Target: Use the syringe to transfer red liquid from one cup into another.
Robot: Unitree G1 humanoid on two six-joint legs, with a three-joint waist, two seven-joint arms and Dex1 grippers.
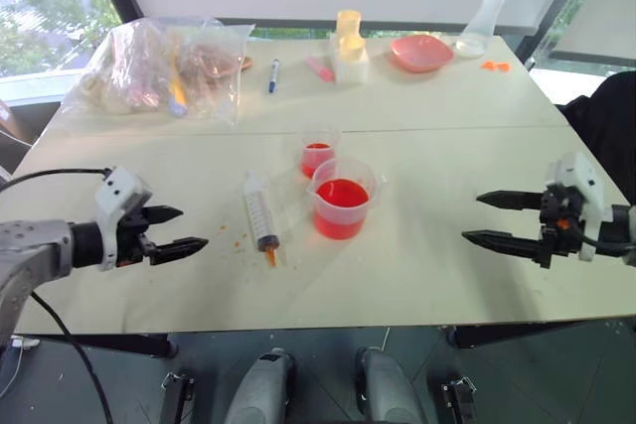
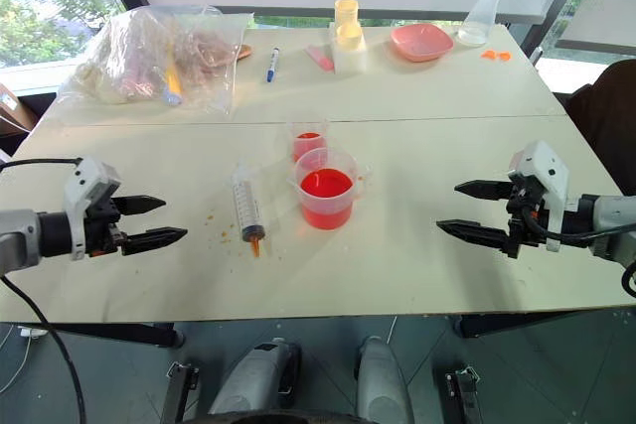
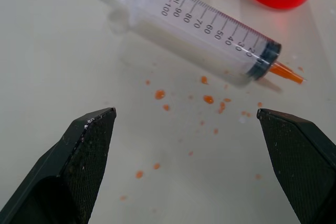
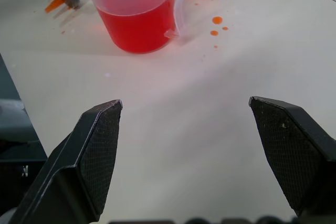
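Observation:
The syringe lies flat on the table, left of the cups, its orange tip pointing toward the near edge and its plunger pushed in. A wide measuring beaker holds red liquid to about half its height. Just behind it stands a small tumbler with a little red liquid. My left gripper hovers open, left of the syringe and apart from it. My right gripper hovers open, well to the right of the beaker. Neither holds anything.
Orange droplets spot the table by the syringe tip. At the back lie a clear plastic bag, a blue pen, a yellow-topped white container, a pink dish and a glass flask. The near table edge runs below both grippers.

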